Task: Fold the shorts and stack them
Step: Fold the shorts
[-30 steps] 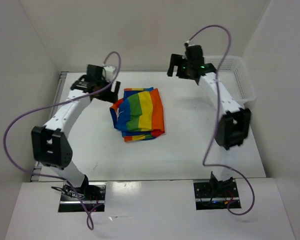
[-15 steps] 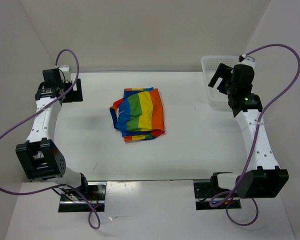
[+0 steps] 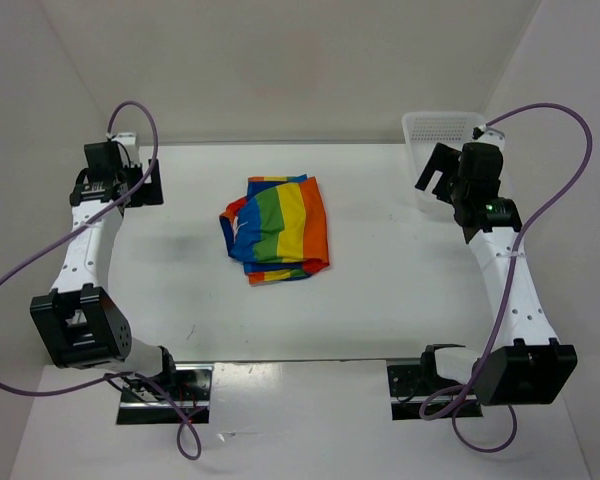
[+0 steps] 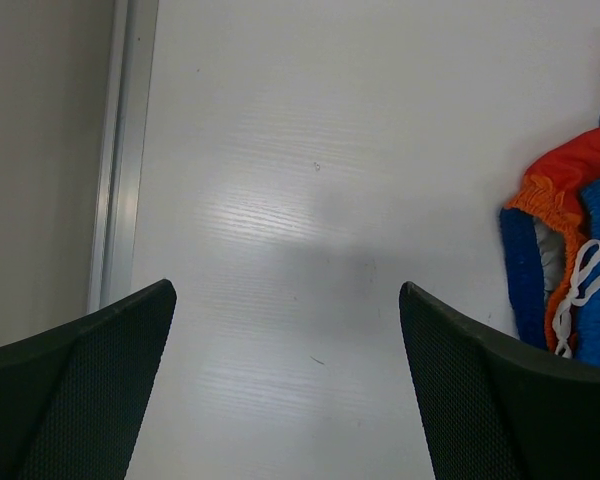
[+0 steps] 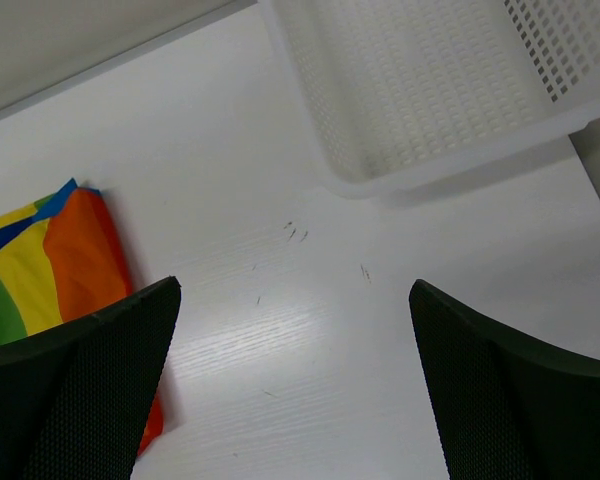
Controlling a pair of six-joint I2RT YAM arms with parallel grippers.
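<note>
The rainbow-striped shorts [image 3: 277, 229] lie folded in a compact bundle at the middle of the white table. Their waistband edge with the white drawstring shows at the right of the left wrist view [image 4: 570, 270], and their orange edge shows at the left of the right wrist view [image 5: 70, 260]. My left gripper [image 3: 145, 183] is open and empty at the far left, well apart from the shorts; it also shows in the left wrist view [image 4: 285, 380]. My right gripper [image 3: 432, 178] is open and empty at the far right beside the basket; it also shows in the right wrist view [image 5: 295, 380].
A white plastic mesh basket [image 3: 420, 125] stands at the back right corner, also in the right wrist view [image 5: 420, 90]. White walls enclose the table on three sides. A metal rail [image 4: 120, 150] runs along the table's left edge.
Both arms swung outward from beside the shorts to the table's sides between one second and half a second ago. Since then they have barely moved. The shorts have not moved.
</note>
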